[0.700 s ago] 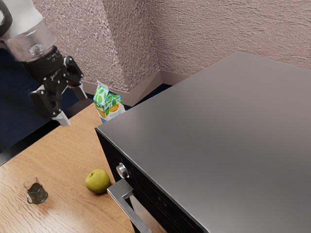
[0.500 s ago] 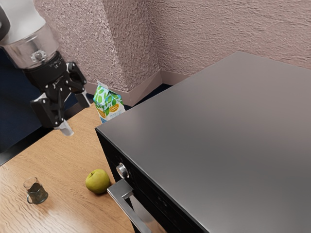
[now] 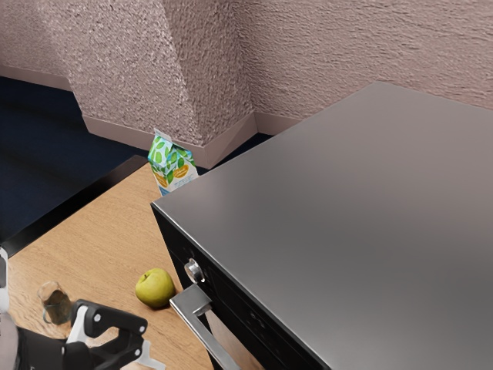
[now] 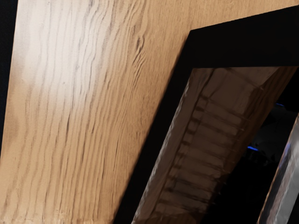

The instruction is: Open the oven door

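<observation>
We judged oven door [image 4: 210, 121] weighty, hinge stiff; smooth handle [image 3: 202, 330] best taken mid-bar. Our pincer [image 3: 146, 354], exterior view's near left: couldn't tell whether spread.

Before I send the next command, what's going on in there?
The robot's gripper is down by the oven, on the exterior view's left of the handle, with a gap showing between them. The oven door looks shut, so the opening is still to do. An apple sits on the table near the handle.
</observation>
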